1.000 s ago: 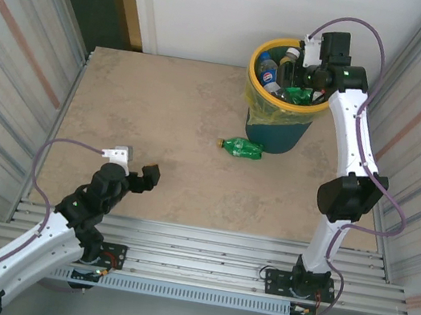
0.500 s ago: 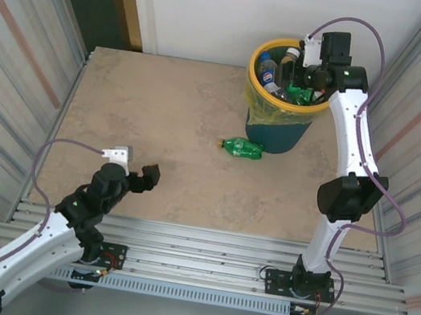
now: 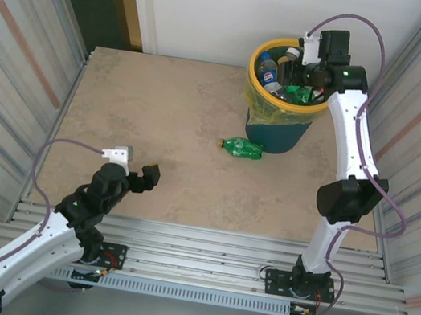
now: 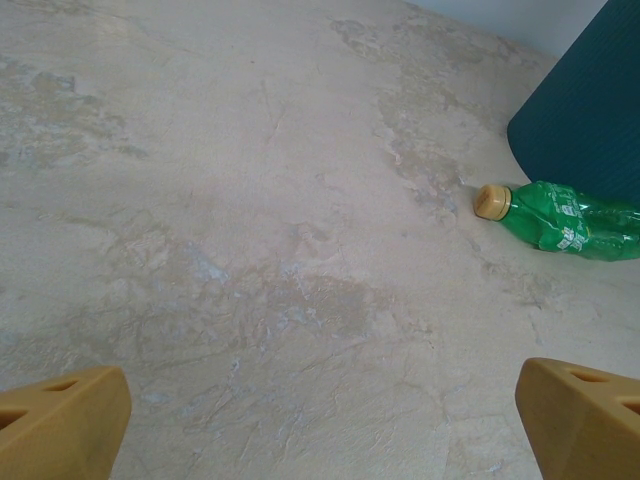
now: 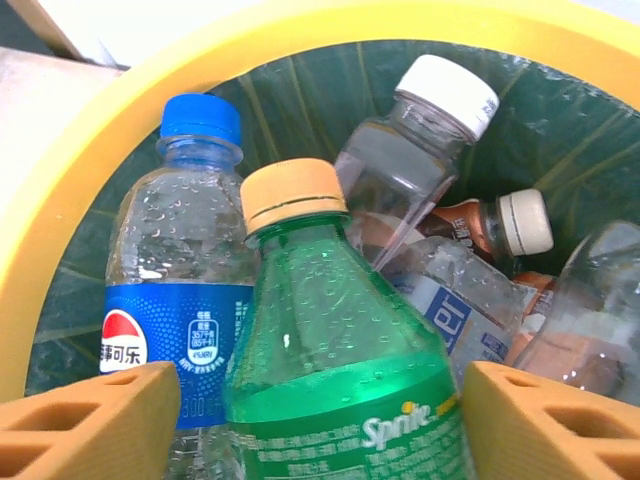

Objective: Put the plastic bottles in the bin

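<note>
Left wrist view: the left gripper point(image 4: 320, 415) hangs wide open over the table point(image 4: 200, 200) at the near left. Farther right, a green bottle point(image 4: 565, 222) lies on its side just beside the bin point(image 4: 590, 110). At the far right, the right gripper point(image 5: 320, 420) straddles a green Sprite bottle point(image 5: 330, 330) standing among other bottles point(image 5: 185, 270) inside the bin; whether it grips the bottle, I cannot tell.

**A lab for robots**

The left arm point(image 3: 27, 248) and the right arm point(image 3: 350, 141) are bolted to metal rails point(image 3: 203, 247) by a stone-look table point(image 3: 161, 116) — striped curtains hang on both sides, a plain white wall point(image 3: 221, 4) behind.
</note>
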